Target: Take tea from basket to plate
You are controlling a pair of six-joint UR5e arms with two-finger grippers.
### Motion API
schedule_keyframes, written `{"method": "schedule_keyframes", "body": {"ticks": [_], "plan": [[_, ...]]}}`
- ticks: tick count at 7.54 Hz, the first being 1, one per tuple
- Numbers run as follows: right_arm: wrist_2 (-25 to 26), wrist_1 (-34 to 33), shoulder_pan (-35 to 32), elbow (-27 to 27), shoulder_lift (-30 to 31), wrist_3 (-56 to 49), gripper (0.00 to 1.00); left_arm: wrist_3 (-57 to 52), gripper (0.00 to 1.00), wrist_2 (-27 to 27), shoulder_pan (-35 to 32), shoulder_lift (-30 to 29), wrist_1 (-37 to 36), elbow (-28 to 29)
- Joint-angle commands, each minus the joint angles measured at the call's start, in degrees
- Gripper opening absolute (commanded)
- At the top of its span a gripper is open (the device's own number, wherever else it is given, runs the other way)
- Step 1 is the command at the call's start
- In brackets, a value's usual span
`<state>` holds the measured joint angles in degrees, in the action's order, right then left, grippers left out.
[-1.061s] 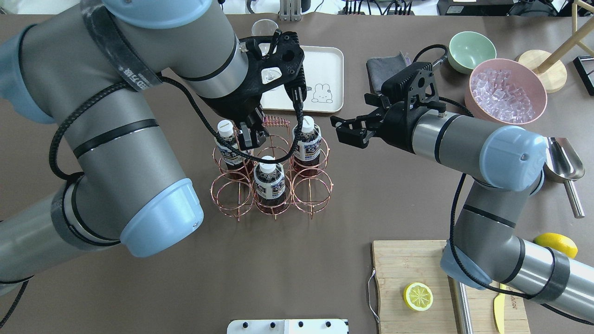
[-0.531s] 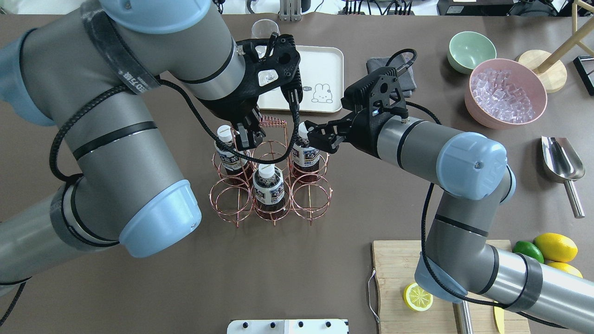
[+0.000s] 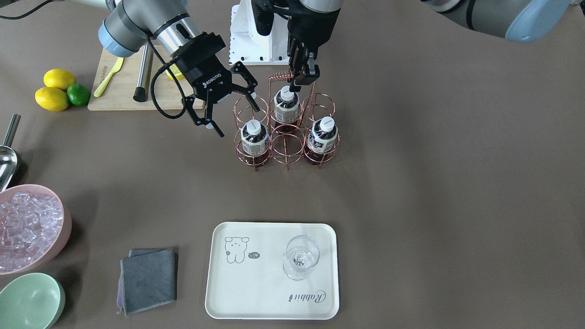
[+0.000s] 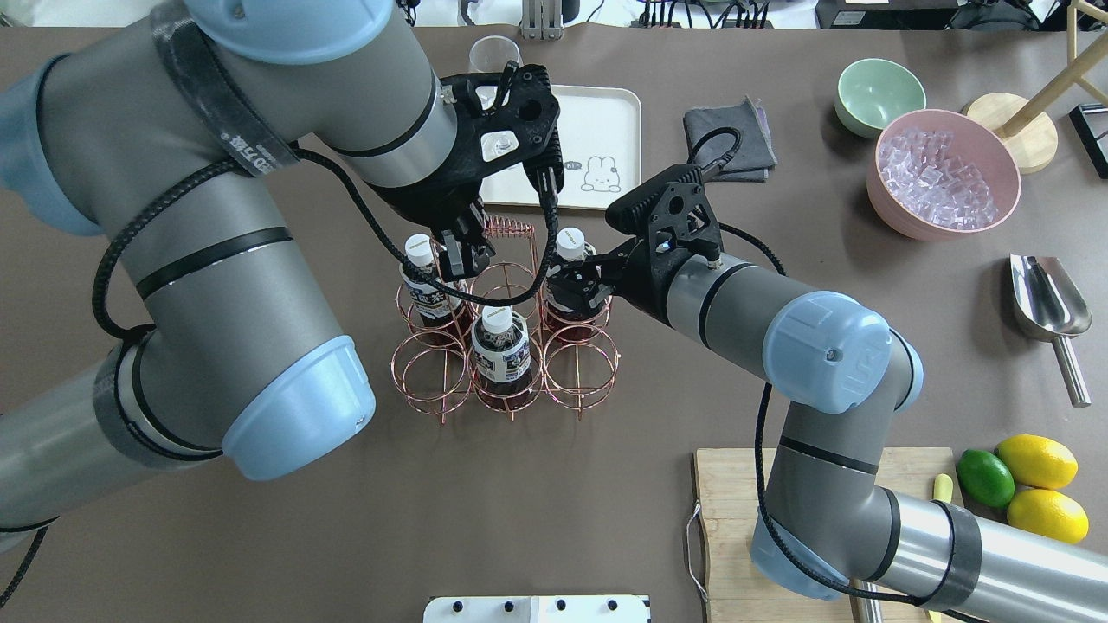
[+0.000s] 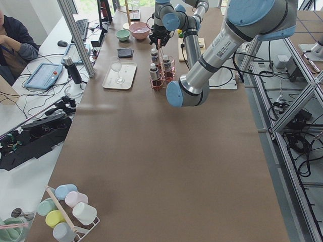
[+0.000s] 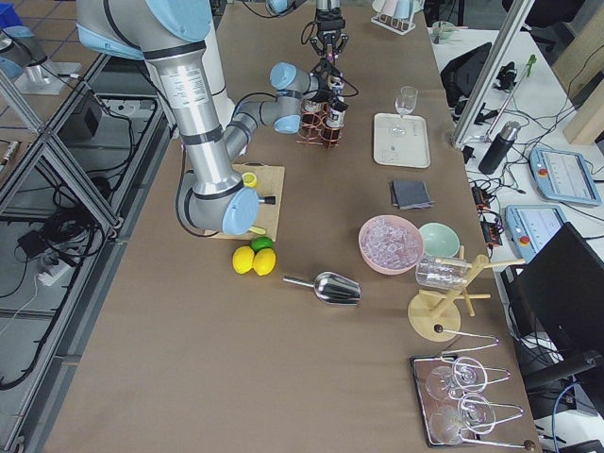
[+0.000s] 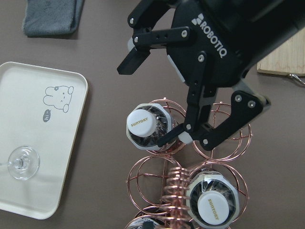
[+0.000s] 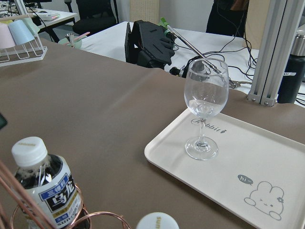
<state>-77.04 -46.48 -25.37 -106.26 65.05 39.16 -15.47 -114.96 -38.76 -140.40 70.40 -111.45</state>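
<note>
Black right tool (image 3: 237, 119) spread wide by tea (image 3: 254, 139).

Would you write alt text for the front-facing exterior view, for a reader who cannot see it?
The right gripper hangs open beside a tea bottle in the copper wire basket, which holds three bottles; the left gripper pinches the basket's coiled handle. Nearer the camera, a cream plate carries a wine glass.
</note>
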Motion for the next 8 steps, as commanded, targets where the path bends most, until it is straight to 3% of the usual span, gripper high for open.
{"method": "schedule_keyframes", "body": {"ticks": [1,3,5,7,8], "plan": [[1.5,0.0,0.8,0.7,-0.4,-2.7,0.9,0.0,0.0,0.0,0.0,0.0,0.0,0.0],[2.3,0.0,0.9,0.8,-0.7,-2.7,0.79,-0.1,0.0,0.0,-0.1,0.0,0.0,-0.1],[3.7,-0.1,2.3,0.9,-0.7,-2.7,0.52,-0.1,0.0,0.0,-0.1,0.0,0.0,-0.1],[4.0,0.1,2.6,2.8,-2.1,-2.4,0.51,-0.1,0.0,0.0,0.0,0.0,0.0,-0.1],[4.0,0.1,2.5,2.7,-2.0,-2.7,0.43,-0.1,0.0,0.0,-0.1,0.0,0.0,-0.1]]}}
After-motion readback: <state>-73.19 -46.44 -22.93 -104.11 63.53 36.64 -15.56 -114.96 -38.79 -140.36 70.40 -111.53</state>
